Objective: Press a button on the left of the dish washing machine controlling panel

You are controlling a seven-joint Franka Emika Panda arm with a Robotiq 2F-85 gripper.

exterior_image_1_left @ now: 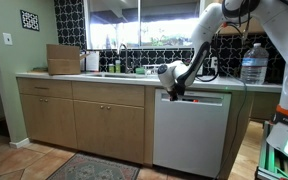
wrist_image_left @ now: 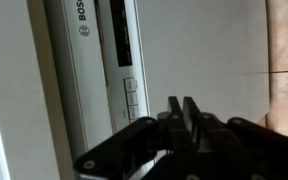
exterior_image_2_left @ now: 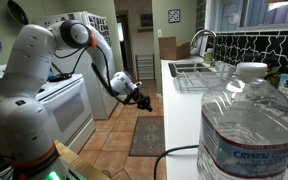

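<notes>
Tan cabinets [exterior_image_1_left: 79, 118], tiled floor [exterior_image_2_left: 119, 150], rug [exterior_image_1_left: 81, 168]

Daylit window [exterior_image_1_left: 134, 20] glare, dim, blurred wrist view

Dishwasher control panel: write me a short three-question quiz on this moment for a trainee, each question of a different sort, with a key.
1. True or false: in the wrist view, the hand has its fingers spread wide apart.
2. Multiple choice: in an exterior view, which part of the dishwasher is the hand at? A. the upper left end, by the control panel; B. the bottom edge; C. the middle of the door.
3. Short answer: what brand name shows on the panel in the wrist view?
Key: 1 false, the fingers are together. 2 A. 3 Bosch, from the Bosch lettering.
</notes>
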